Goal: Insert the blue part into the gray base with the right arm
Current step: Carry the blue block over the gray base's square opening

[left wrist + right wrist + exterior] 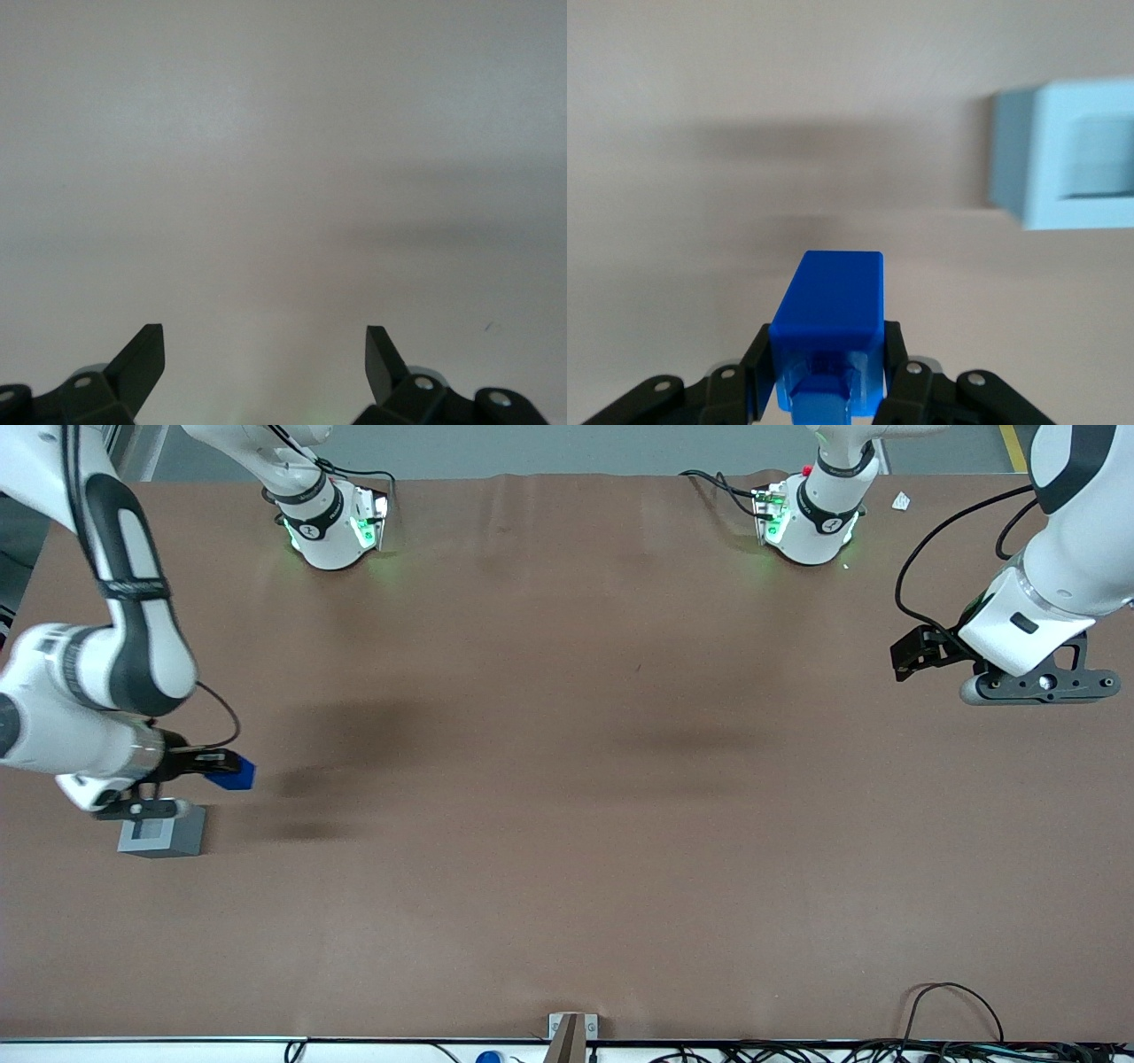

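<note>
Nearest the front cam sat the base (163,833), flat on the table (567,797) at the working arm's end, w/ its square recess facing up. In the wrist cam the base (1063,155) showed pale and smeared, recess visible, nothing in it.

Next out, at roughly 1 o'clock from the base in the front view and a bit farther from the cam, the gripper (221,769) hung well above the table, fingers clamped on the blue part (233,774). Part was off the surface, near the base but not touching it, not over the recess. Its shadow lay on the table alongside.

Wrist cam confirmed the hold: black fingers (897,354) pressed to both sides of the blue part (829,305), which stuck out past the tips.

The right arm (97,682) rose from the gripper toward 12 o'clock, away from the cam.
</note>
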You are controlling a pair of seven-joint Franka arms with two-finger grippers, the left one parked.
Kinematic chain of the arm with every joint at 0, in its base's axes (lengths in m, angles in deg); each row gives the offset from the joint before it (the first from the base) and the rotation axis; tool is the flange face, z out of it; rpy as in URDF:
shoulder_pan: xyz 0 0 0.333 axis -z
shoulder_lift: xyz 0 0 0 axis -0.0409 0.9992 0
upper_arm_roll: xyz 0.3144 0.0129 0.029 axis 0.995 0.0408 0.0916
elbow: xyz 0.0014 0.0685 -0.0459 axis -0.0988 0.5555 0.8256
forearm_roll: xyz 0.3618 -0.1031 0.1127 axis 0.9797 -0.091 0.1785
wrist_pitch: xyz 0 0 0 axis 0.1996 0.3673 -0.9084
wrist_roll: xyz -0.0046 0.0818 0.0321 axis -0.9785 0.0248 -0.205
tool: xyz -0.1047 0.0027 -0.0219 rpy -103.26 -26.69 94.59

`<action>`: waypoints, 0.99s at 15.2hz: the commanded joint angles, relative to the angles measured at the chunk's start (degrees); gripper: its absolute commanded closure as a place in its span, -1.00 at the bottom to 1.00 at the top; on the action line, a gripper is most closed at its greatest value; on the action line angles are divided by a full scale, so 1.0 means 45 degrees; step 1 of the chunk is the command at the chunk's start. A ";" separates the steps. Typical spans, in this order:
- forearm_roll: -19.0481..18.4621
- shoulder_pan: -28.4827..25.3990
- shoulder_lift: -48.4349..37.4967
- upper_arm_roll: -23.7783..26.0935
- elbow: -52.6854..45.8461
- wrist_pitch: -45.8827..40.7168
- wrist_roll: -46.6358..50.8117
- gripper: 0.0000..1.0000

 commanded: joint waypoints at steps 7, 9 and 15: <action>-0.0066 0.1629 0.3070 0.0163 -0.6510 -0.3168 0.0037 0.99; -0.0066 0.1786 0.4067 0.0163 -0.7917 -0.3348 0.0018 0.99; -0.0183 0.2119 0.5478 0.0104 -0.9467 -0.3329 0.0057 0.99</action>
